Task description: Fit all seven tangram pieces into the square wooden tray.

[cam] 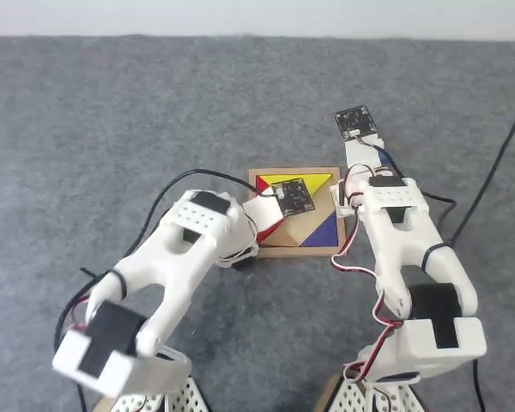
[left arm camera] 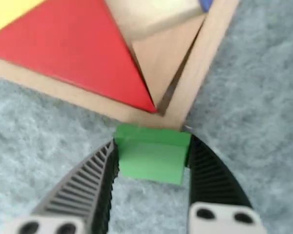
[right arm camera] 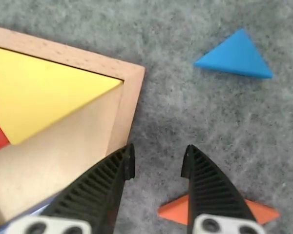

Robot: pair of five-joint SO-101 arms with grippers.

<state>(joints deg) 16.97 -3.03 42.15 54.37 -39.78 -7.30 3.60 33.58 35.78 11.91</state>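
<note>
starting on your left, your left gripper point(left arm camera: 151, 146) is clamped on the green piece point(left arm camera: 149, 163), one ribbed finger on each side of it. the green piece sits outside the tray point(left arm camera: 205, 63), right up against the outer face of its rim near a corner, over the grey carpet point(left arm camera: 34, 146). you cannot tell from the wrist view whether the piece rests on the carpet or is lifted off it.

moving across, the tray lies on the carpet between your two arms. inside it you have the red triangle point(left arm camera: 73, 48) along the side nearest the left gripper, the yellow triangle point(right arm camera: 39, 92) along the far side, and a dark blue piece point(cam: 324, 230) in the near corner toward your right arm. bare wood shows in the middle.

on your right, your right gripper point(right arm camera: 156, 158) has its fingers spread apart with nothing between them, hanging over the carpet just beside the tray's outer corner. a light blue triangle point(right arm camera: 237, 56) lies on the carpet apart from the tray, and an orange triangle point(right arm camera: 173, 213) lies partly hidden behind one finger.
</note>
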